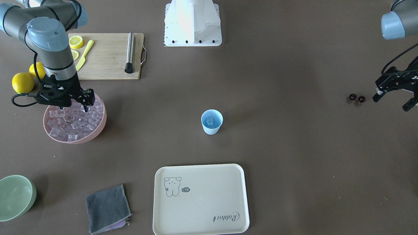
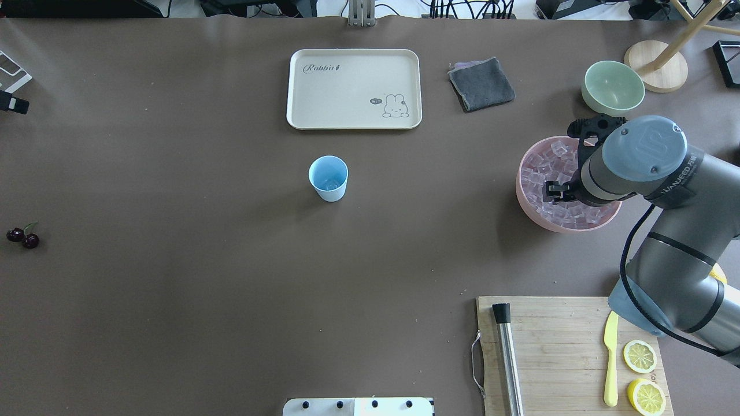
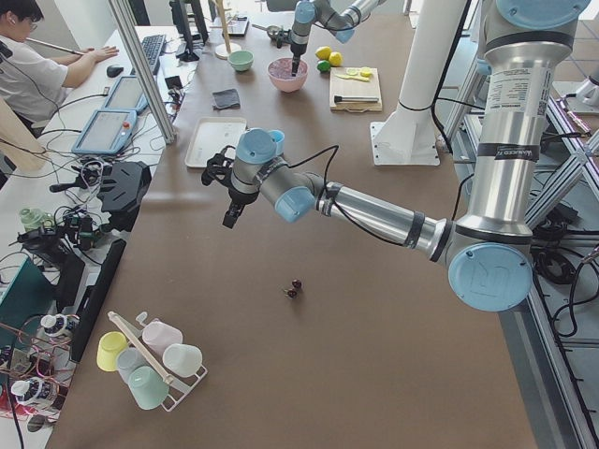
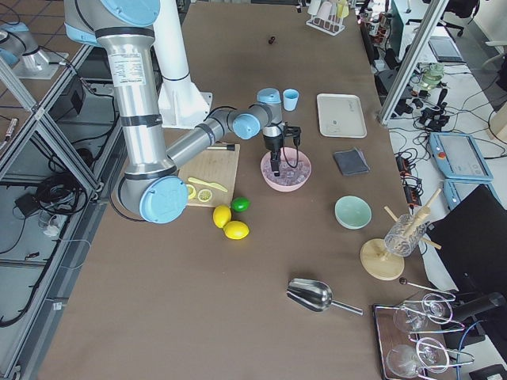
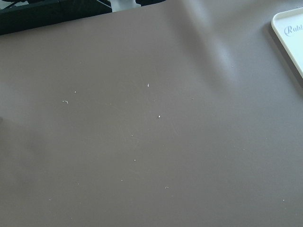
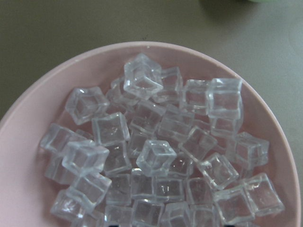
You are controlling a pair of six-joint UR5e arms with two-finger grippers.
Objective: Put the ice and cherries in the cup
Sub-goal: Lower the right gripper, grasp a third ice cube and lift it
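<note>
1. The right gripper's (image 1: 87, 105) fingers are open above the ice (image 1: 68, 122), so they are not pinching a cube.
2. The right arm is covering part of the pink bowl (image 2: 529, 199) in the overhead view.
3. The front-facing view's edges are cutting off the left gripper (image 1: 391, 102) and the green bowl (image 1: 13, 197).
4. The tray (image 5: 291, 38) is showing only a corner in the left wrist view.

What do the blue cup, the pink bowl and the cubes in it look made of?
Cup: likely plastic, matte light blue, thin even wall. Pink bowl: plastic or melamine, smooth matte; cannot tell which. Ice cubes: clear and glassy, crisp edges, no meltwater, so possibly acrylic rather than frozen.
</note>
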